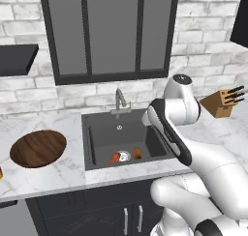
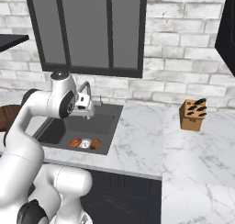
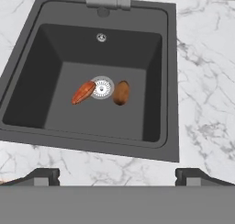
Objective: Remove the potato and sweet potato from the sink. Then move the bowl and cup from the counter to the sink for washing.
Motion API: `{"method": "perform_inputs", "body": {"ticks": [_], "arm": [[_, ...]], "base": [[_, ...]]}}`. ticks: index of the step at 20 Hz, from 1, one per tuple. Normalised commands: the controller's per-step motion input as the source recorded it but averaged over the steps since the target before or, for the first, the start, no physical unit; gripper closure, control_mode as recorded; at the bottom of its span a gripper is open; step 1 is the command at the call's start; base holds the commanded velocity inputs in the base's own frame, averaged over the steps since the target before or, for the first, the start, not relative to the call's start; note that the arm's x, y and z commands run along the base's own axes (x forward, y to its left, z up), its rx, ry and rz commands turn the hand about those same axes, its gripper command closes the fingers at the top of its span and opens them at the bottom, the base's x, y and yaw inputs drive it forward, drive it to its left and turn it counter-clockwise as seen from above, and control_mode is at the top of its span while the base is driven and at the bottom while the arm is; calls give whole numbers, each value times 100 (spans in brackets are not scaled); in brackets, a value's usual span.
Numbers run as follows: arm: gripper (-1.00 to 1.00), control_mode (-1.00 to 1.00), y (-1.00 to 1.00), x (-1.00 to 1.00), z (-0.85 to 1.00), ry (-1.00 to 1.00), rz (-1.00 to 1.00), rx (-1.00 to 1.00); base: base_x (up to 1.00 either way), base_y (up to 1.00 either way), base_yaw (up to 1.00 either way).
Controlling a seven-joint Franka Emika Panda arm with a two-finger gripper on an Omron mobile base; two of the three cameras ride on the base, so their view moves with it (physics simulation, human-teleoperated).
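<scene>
Hand spread wide above dark sink in marble counter.

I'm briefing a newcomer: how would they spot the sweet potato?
Find the dark grey sink set in the marble counter. On its floor, two lumps flank the silver drain. The sweet potato is the elongated reddish-orange one; the potato is duller brown.

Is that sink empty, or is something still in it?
Not empty: the sink holds a sweet potato and a potato, either side of the drain.
</scene>
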Motion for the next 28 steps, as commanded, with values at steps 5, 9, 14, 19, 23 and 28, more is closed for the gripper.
{"method": "perform_inputs", "body": {"ticks": [5, 9, 14, 19, 23, 28], "arm": [[-100, -100, 0, 0, -16, -1, 2, 0], [-100, -100, 0, 0, -14, -4, 4, 0], [-100, -100, 0, 0, -16, -2, 5, 0], [-100, -100, 0, 0, -17, 0, 4, 0], [-100, -100, 0, 1, -14, 0, 2, 0], [-100, -100, 1, 5, -11, 0, 3, 0]], "base": [[0, 0, 0], [0, 0, 0], [0, 0, 0], [0, 0, 0], [0, 0, 0], [0, 0, 0]]}}
